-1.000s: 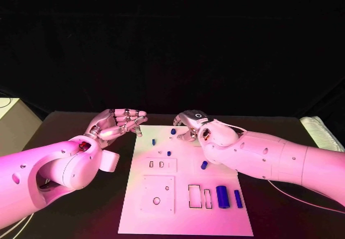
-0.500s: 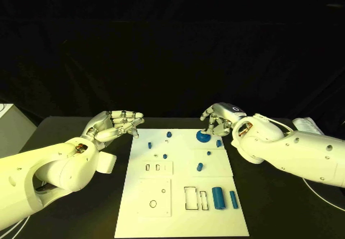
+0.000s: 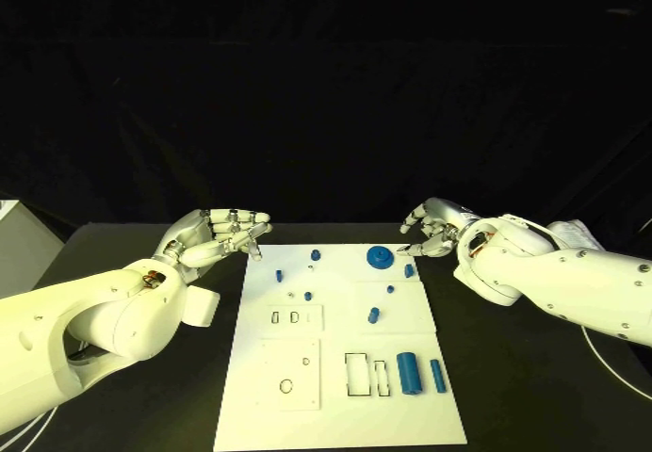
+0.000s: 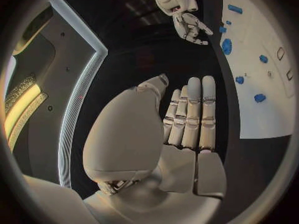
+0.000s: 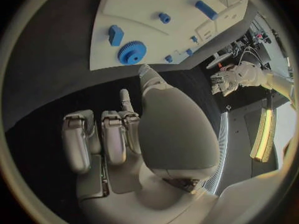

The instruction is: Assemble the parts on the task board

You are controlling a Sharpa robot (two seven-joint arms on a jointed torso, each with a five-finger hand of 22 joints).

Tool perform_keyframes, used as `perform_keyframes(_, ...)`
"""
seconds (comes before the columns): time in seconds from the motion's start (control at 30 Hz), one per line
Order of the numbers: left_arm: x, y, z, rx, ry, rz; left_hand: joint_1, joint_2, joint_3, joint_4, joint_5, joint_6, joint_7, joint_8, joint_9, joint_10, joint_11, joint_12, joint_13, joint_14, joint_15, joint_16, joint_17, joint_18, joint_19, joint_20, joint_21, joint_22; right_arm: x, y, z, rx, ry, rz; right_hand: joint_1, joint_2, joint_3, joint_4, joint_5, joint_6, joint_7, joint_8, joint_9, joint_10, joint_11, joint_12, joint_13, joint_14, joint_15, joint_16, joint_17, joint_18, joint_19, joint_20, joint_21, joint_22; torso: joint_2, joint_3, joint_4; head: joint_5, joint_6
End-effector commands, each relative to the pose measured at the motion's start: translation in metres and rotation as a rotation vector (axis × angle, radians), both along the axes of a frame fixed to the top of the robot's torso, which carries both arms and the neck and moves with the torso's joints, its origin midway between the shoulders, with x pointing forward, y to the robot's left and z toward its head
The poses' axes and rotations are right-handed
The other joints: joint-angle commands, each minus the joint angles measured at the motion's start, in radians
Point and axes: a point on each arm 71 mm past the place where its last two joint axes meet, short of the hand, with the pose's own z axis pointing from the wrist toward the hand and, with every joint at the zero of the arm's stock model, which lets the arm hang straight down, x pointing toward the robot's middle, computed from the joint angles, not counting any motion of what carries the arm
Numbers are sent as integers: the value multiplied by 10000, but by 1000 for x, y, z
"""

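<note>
Silver fingers of the right hand (image 3: 437,226) are curled loosely with nothing between them; it hangs over the black table (image 3: 544,377) just past the far right corner of the task board (image 3: 340,414), apart from it. The right wrist view confirms that its fingers (image 5: 112,134) are bent inward and grip nothing. Nearest to it on the board lies a blue gear (image 3: 379,254), flat by the far right edge, with a small blue block (image 3: 409,270) just beside it toward the robot.

The left hand (image 3: 218,237) hovers beside the board's far left corner, fingers drawn together and bent, also holding nothing; in the left wrist view its fingers (image 4: 190,114) lie side by side, pressed close.

Further parts are scattered over the far half of the white board: small blue pegs (image 3: 316,254) near the far edge and down the middle. On the near right part lie a thick blue cylinder (image 3: 409,373) and a thinner blue rod (image 3: 437,375), side by side, next to two empty rectangular slots (image 3: 357,375)
</note>
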Motion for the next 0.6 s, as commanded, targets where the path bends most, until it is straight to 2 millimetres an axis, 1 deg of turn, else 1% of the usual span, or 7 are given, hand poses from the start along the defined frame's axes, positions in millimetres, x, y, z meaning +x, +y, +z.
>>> perform_keyframes(0.03,0,-3,1,-57,-70,-239,10,-1,59,10,-66,-50,14,-69,9,-62,15,-46,0,-70,19,60,-3,126,-34,1,22,12,2,6,-9,-26,594,-35,106,29,-14,49,81,-73,-10,58,12,1033,88,20,2624,1045,62,42,2623,-136,1046,48,21,2627,21,-11,44,-18,-26)
perform_keyframes(0.13,0,-3,1,-57,-67,-244,10,-1,59,10,-66,-50,14,-69,9,-62,15,-46,0,-70,19,60,-3,126,-34,1,22,12,5,10,-13,-78,598,-32,107,40,-9,52,87,-74,-8,64,13,1033,89,20,2624,1045,64,42,2623,-136,1046,50,21,2627,36,1,55,-14,-25)
perform_keyframes(0.23,0,-3,1,-60,-64,-258,13,0,66,7,-66,-57,12,-73,10,-69,15,-44,-1,-77,21,64,-6,126,-47,4,39,23,7,16,-17,-142,581,-39,104,57,0,56,92,-72,-7,72,16,1033,92,20,2624,1045,67,42,2623,-136,1046,54,21,2627,41,-4,62,-7,-51)
perform_keyframes(0.3,0,-3,1,-60,-62,-262,13,0,66,7,-66,-57,12,-73,10,-69,15,-44,-1,-77,21,64,-6,126,-47,4,39,23,9,19,-20,-180,579,-32,112,77,16,55,97,-70,-6,81,19,1033,93,20,2624,1045,70,42,2623,-136,1046,58,21,2627,31,-16,55,2,-79)
perform_keyframes(0.43,0,-3,1,-60,-59,-266,13,0,66,7,-66,-57,12,-73,10,-69,15,-44,-1,-77,21,64,-6,126,-47,4,39,23,11,25,-25,-246,571,1,113,87,22,56,99,-70,-5,84,20,1033,94,20,2624,1045,71,42,2623,-136,1046,59,21,2627,63,-5,72,7,-87)
perform_keyframes(0.53,0,-3,1,-60,-58,-267,13,0,66,7,-66,-57,12,-73,10,-69,15,-44,-1,-77,21,64,-6,126,-47,4,39,23,12,28,-27,-272,560,16,114,99,31,58,100,-71,-4,87,21,1033,95,20,2624,1045,72,42,2623,-136,1046,61,21,2627,58,-5,65,55,-146)
perform_keyframes(0.6,0,-3,1,-60,-57,-271,13,0,66,7,-66,-57,12,-73,10,-69,15,-44,-1,-77,21,64,-6,126,-47,4,39,23,13,31,-29,-291,544,8,114,99,31,58,100,-71,-4,87,21,1033,95,20,2624,1045,72,42,2623,-136,1046,61,21,2627,48,-1,56,77,-158)
